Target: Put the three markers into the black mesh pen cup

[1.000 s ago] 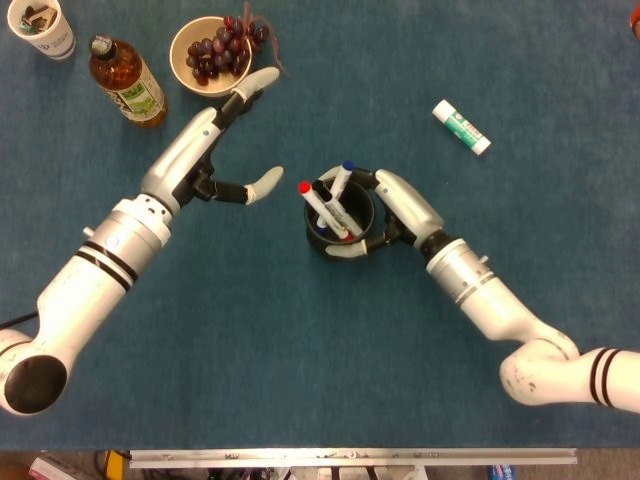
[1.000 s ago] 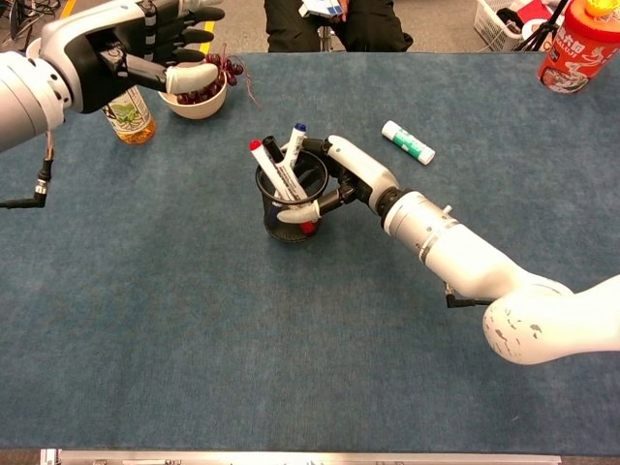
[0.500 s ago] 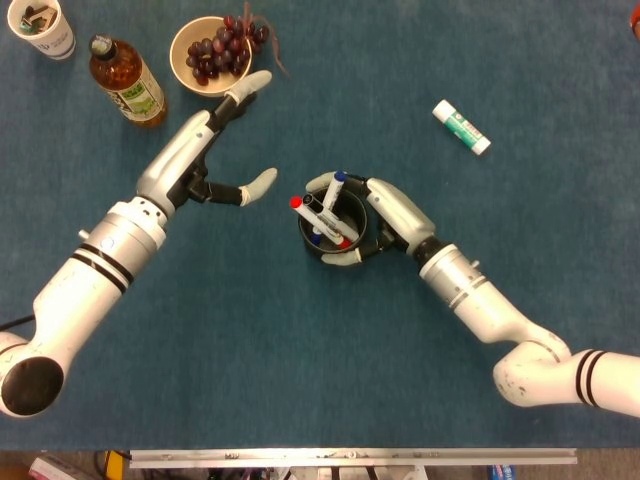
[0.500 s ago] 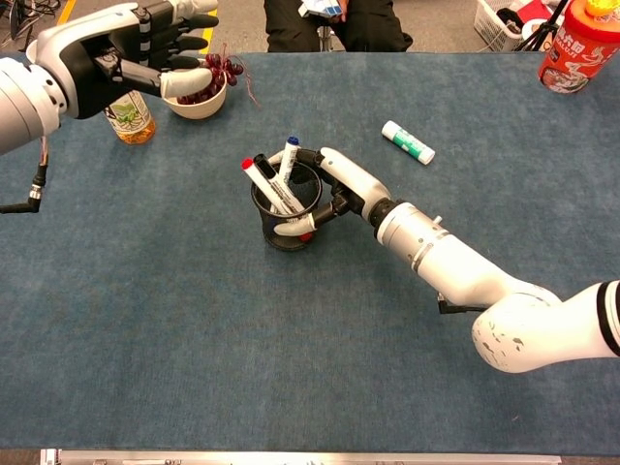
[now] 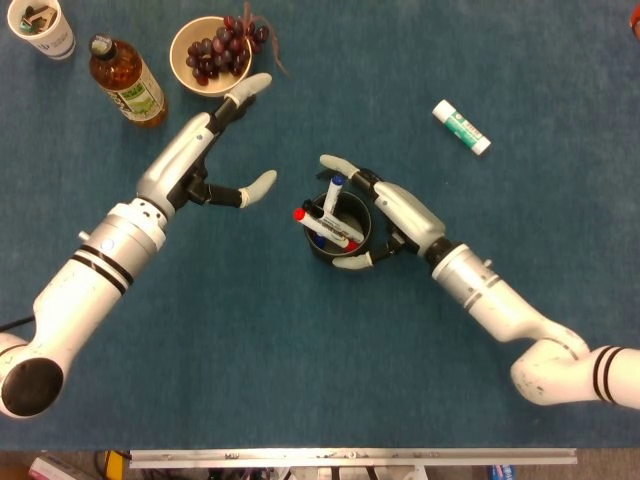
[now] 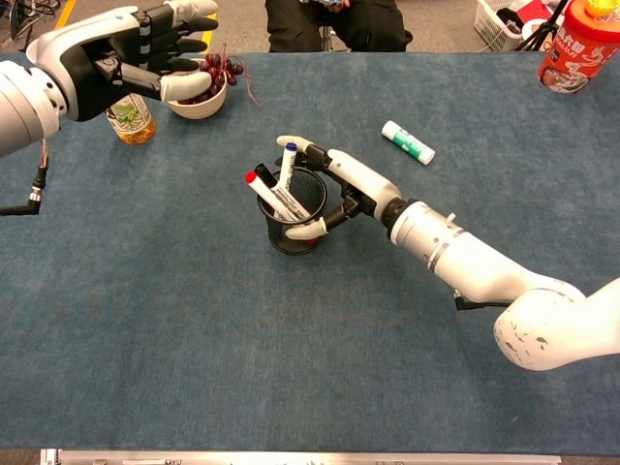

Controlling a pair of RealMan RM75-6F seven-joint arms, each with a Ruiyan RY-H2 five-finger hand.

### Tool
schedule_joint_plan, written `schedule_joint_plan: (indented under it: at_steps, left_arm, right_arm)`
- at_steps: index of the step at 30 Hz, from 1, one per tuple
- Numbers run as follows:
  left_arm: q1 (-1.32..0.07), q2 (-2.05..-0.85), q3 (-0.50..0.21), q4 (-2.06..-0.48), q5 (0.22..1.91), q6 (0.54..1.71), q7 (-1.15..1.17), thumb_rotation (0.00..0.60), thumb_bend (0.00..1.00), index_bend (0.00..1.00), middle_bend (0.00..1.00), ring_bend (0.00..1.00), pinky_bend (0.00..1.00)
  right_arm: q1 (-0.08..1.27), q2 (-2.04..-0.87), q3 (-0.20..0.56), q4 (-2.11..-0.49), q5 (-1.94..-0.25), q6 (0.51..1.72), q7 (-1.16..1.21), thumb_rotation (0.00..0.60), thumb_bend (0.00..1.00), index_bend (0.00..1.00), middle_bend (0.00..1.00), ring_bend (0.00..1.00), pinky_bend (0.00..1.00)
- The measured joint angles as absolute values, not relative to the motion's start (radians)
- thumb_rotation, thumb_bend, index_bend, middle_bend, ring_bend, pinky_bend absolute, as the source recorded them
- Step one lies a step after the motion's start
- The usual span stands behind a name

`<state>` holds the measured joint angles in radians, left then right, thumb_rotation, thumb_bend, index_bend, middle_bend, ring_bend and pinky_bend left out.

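Head view, right hand: the right hand (image 5: 385, 215) is open around the black mesh pen cup (image 5: 338, 232), centre of the blue surface (image 5: 300, 360).
Head view, left hand: the left hand (image 5: 215, 150) hangs spread, holding nothing, at 10 o'clock of the cup.
Chest view, markers: three markers (image 6: 281, 189) stand tilted inside the cup.

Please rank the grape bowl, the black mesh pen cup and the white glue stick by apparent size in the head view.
1. grape bowl
2. black mesh pen cup, slightly smaller
3. white glue stick, clearly smallest
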<state>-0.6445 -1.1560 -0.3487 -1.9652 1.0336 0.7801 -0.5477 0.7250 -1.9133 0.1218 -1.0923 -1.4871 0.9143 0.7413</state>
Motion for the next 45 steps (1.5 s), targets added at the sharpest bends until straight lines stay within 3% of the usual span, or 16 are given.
schedule_joint_plan:
  at_steps: [14, 17, 20, 24, 27, 31, 40, 45]
  left_arm:
    - [-0.619, -1.148, -0.325, -1.929, 1.122, 0.833, -0.523, 0.600, 0.37, 0.00, 0.00, 0.00, 0.00]
    - [-0.612, -1.143, -0.309, -1.909, 1.165, 0.848, -0.500, 0.600, 0.37, 0.00, 0.00, 0.00, 0.00]
    - [-0.601, -1.145, -0.288, -1.881, 1.212, 0.882, -0.454, 0.600, 0.37, 0.00, 0.00, 0.00, 0.00]
    - [-0.576, -1.163, -0.251, -1.834, 1.266, 0.965, -0.346, 0.600, 0.37, 0.01, 0.00, 0.00, 0.00]
    - [-0.546, -1.178, -0.224, -1.799, 1.295, 1.046, -0.269, 0.600, 0.37, 0.01, 0.00, 0.00, 0.00]
    - [-0.500, -1.187, -0.196, -1.751, 1.299, 1.125, -0.191, 0.600, 0.37, 0.02, 0.00, 0.00, 0.00]
    - [-0.392, -1.173, -0.130, -1.704, 1.290, 1.253, -0.035, 0.600, 0.37, 0.08, 0.00, 0.00, 0.00]
    - [-0.317, -1.162, -0.092, -1.701, 1.314, 1.350, -0.010, 0.600, 0.37, 0.11, 0.00, 0.00, 0.00]
  right_arm:
    - [0.688, -1.672, 0.101, -1.342, -1.460, 0.915, 0.622, 0.600, 0.00, 0.00, 0.07, 0.00, 0.00]
    - [0.670, -1.594, 0.097, -1.412, -1.446, 0.923, 0.564, 0.600, 0.05, 0.00, 0.13, 0.02, 0.01]
    - [0.643, -1.514, 0.095, -1.479, -1.433, 0.951, 0.497, 0.600, 0.22, 0.01, 0.24, 0.11, 0.09]
    - [0.594, -1.413, 0.092, -1.555, -1.409, 1.009, 0.422, 0.600, 0.32, 0.16, 0.30, 0.16, 0.14]
    - [0.556, -1.351, 0.093, -1.589, -1.389, 1.060, 0.360, 0.600, 0.35, 0.25, 0.35, 0.19, 0.16]
    - [0.502, -1.286, 0.097, -1.631, -1.358, 1.138, 0.268, 0.600, 0.36, 0.30, 0.37, 0.22, 0.18]
    - [0.400, -1.140, 0.080, -1.688, -1.353, 1.228, 0.200, 0.600, 0.37, 0.30, 0.37, 0.22, 0.18]
    - [0.346, -1.115, 0.053, -1.693, -1.360, 1.268, 0.159, 0.600, 0.37, 0.30, 0.37, 0.22, 0.18]
